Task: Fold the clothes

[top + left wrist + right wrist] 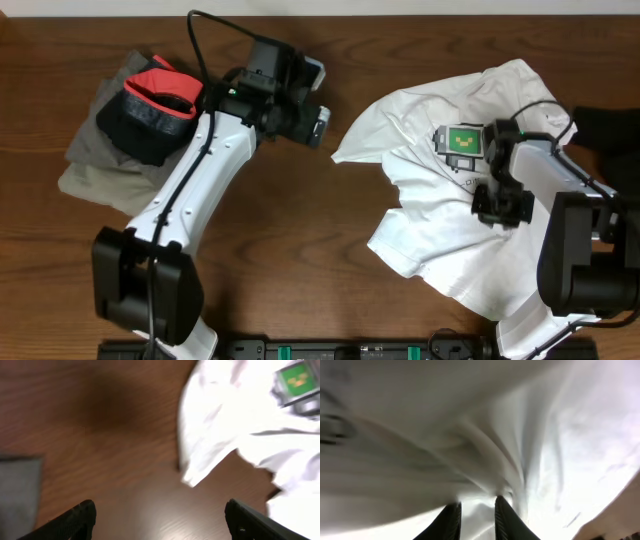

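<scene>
The white T-shirt [445, 255] lies crumpled on the right half of the wooden table, its green-and-black chest print [463, 140] facing up. My right gripper [503, 208] is down on the shirt just below the print. In the right wrist view its fingers [477, 510] are pinched close on a fold of the white fabric [445, 435]. My left gripper [318, 125] is open and empty over bare wood, left of the shirt's edge. In the left wrist view its fingers [160, 515] are spread wide, with the shirt [215, 435] and print [299, 379] at the upper right.
A pile of other clothes sits at the far left: an olive-grey garment [90, 165] with a black-and-red garment [150, 110] on top. A grey fabric edge [17, 485] shows in the left wrist view. Dark fabric [612, 130] lies at the right edge.
</scene>
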You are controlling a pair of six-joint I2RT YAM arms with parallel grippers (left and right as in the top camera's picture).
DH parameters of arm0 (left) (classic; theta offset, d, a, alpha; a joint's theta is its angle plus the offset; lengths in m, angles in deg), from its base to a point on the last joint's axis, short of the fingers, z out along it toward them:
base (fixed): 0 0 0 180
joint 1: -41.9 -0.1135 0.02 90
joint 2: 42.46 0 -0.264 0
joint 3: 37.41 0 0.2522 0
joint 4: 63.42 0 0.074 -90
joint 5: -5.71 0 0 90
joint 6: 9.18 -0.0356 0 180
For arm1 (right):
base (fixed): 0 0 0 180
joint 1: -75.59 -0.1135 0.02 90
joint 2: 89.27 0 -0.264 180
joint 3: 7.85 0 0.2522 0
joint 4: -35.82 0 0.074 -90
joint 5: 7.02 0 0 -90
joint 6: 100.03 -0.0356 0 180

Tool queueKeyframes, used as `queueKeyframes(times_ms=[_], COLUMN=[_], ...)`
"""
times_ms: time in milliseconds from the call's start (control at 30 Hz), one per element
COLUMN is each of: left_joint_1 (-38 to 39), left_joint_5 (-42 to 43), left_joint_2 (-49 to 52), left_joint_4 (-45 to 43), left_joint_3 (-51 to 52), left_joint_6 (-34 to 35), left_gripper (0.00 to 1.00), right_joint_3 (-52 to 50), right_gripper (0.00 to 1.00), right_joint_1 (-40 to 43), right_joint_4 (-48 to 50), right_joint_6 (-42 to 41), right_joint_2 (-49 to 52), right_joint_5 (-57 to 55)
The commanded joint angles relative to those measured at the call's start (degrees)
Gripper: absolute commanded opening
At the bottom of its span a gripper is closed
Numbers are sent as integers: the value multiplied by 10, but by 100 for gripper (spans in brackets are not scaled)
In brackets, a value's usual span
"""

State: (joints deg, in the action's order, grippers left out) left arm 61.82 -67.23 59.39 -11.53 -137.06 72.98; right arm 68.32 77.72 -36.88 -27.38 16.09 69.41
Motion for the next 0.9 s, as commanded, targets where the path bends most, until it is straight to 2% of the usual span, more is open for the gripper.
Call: queueKeyframes(times_ms=[0, 100, 200, 267, 367, 467, 533, 667, 800, 867], left_joint_1=[-2, -1, 4, 12, 31, 55, 71, 90, 87, 78], left_joint_5=[110, 192, 226, 226, 217, 150, 100, 29, -34, -67], left_joint_2=[43, 85, 121, 144, 170, 185, 190, 194, 195, 195], left_joint_4=[-21, -48, -64, -70, -74, -81, -88, -105, -118, -117], left_joint_3=[-2, -2, -2, -2, -2, -2, -2, -2, -2, -2], left_joint_6=[-13, -13, -13, -17, -62, -76, -83, -93, -93, -89], left_gripper=[84, 84, 84, 84, 84, 83, 74, 49, 10, 6], right_joint_3=[52, 88, 107, 111, 111, 111, 111, 111, 110, 110], right_gripper=[23, 32, 39, 42, 44, 45, 45, 45, 46, 46], right_joint_1=[0, 0, 1, 0, 1, 0, 0, 0, 1, 0], right_joint_4=[-16, -33, -34, -31, -18, -11, -10, -2, 6, 11], right_joint_6=[39, 45, 59, 59, 59, 58, 58, 57, 56, 56], right_joint_2=[-31, -73, -111, -132, -154, -157, -157, -157, -157, -157], right_joint_5=[16, 48, 90, 104, 108, 111, 118, 126, 126, 126])
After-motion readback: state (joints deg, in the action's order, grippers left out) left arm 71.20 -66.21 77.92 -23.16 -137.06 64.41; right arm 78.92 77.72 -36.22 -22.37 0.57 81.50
